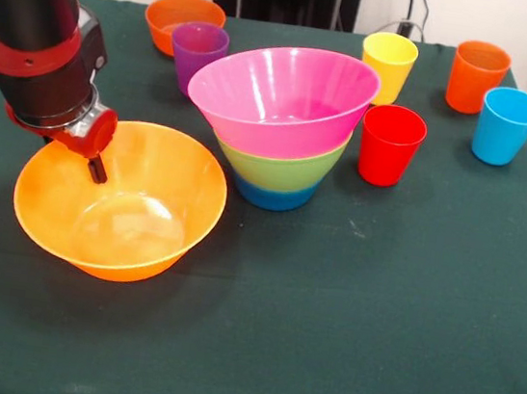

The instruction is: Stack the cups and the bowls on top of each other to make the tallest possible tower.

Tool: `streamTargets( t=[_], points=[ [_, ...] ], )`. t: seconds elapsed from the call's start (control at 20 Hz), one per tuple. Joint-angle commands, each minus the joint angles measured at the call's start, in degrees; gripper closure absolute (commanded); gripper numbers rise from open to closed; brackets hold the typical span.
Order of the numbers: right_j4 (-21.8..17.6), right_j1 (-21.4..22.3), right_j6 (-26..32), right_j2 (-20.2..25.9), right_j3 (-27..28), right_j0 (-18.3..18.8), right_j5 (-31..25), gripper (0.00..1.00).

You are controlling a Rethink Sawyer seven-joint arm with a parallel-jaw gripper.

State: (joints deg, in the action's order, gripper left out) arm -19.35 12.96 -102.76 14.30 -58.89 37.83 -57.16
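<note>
At left front of the green surface (402,322): large orange bowl (119,199), mouth facing up and tilting slightly toward the camera. Claw (97,167) is pinching its far rim. Risk: thin rim slipping or bowl swinging, knocking the tower (282,127) of blue, green and pink bowls just beside it.

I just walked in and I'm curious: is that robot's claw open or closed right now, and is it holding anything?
Gripper: at the rim of the large orange bowl, one finger inside; whether it is open or clamped cannot be told.
</note>
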Motion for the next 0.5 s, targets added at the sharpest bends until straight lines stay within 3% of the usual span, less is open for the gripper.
streamTargets(
  t=[0.05, 0.5],
  points=[
    [-3.6, -1.6, 12.8, 4.7, 0.6, -1.9, 1.7, 0.00],
    [-3.6, -1.4, 11.9, 4.1, 0.4, -2.1, 1.1, 0.00]
  ],
)
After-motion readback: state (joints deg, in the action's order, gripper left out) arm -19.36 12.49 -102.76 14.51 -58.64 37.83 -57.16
